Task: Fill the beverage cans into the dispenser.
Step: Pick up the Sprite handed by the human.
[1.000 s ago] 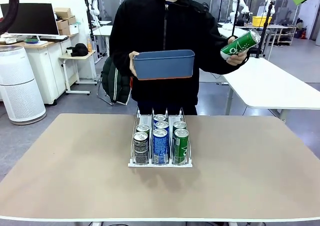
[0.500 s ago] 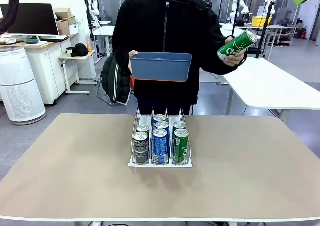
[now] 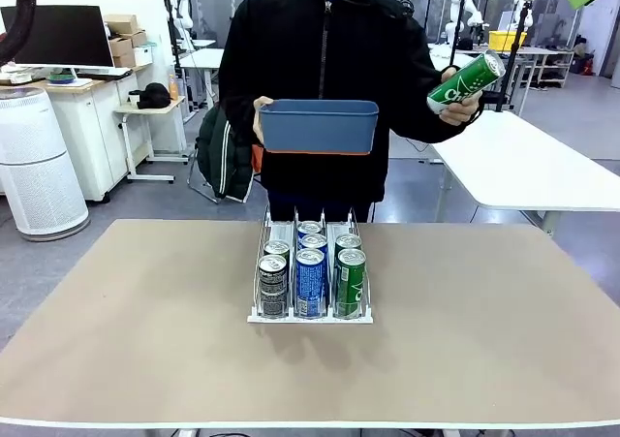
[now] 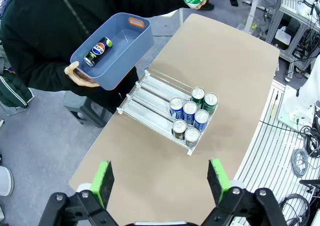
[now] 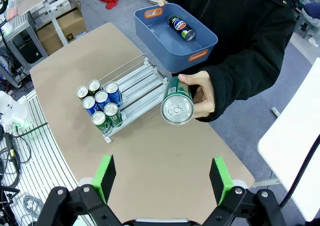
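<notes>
Dispenser (image 3: pixel 281 230): centre of surface (image 3: pixel 126 340); I count seven cans (image 3: pixel 310 280) upright at its near end, two black, three blue, two green | green can (image 3: pixel 466 81): raised in person's hand (image 3: pixel 465 109), beyond far edge | blue bin (image 3: pixel 318 127): in other hand (image 3: pixel 260 119), one black can (image 4: pixel 97 51) lying inside | left tool (image 4: pixel 160 178), right tool (image 5: pixel 164 178): both released, empty, high over surface

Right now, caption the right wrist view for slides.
Person holds a green can and a blue bin; seven cans sit in the dispenser.
</notes>
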Motion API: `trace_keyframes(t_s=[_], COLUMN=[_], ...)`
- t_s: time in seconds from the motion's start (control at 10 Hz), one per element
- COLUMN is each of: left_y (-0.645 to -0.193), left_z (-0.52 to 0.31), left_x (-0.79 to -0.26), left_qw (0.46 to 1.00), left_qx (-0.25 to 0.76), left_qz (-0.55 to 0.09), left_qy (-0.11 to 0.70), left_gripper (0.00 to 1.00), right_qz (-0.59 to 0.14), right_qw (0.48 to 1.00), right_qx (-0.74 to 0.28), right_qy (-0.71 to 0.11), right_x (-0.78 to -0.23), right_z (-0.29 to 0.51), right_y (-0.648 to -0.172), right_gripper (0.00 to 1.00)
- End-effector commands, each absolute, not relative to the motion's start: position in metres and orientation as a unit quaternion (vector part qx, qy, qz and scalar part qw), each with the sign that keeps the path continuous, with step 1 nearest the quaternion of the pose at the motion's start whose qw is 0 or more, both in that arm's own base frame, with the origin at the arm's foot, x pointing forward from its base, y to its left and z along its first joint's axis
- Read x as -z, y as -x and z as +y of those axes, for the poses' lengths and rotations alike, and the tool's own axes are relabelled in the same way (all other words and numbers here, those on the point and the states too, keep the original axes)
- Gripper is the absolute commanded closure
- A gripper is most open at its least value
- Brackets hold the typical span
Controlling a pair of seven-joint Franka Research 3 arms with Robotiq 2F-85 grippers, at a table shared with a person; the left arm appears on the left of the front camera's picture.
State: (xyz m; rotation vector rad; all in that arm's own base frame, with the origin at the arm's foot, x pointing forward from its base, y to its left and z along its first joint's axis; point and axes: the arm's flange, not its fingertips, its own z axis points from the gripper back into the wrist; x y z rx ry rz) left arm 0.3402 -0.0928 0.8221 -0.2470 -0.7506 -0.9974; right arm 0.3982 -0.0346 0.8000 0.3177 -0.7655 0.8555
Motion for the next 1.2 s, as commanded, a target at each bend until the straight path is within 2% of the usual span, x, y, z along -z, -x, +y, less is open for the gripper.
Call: trace_keyframes(t_s=[0.0, 0.2, 0.3, 0.5, 1.1], left_y=[-0.340, -0.340, -0.340, -0.340, -0.340], left_z=[-0.092, -0.092, -0.092, -0.092, -0.092], left_x=[-0.823, -0.823, -0.823, -0.823, -0.823], left_qw=[0.804, 0.804, 0.804, 0.804, 0.804], left_qx=[0.464, 0.464, 0.464, 0.464, 0.464], left_qz=[-0.353, -0.353, -0.353, -0.353, -0.353], left_qy=[0.115, 0.115, 0.115, 0.115, 0.115], left_gripper=[0.00, 0.00, 0.00, 0.00, 0.00], right_qz=[-0.360, -0.361, -0.354, -0.332, -0.292], right_qw=[0.828, 0.828, 0.832, 0.847, 0.890], right_qx=[-0.404, -0.403, -0.385, -0.321, -0.266], right_qy=[-0.149, -0.150, -0.184, -0.263, -0.227], right_x=[-0.800, -0.800, -0.798, -0.796, -0.766], right_z=[-0.034, -0.035, -0.030, -0.021, 0.003], right_y=[-0.397, -0.398, -0.416, -0.423, -0.460], right_gripper=[0.00, 0.00, 0.00, 0.00, 0.00])
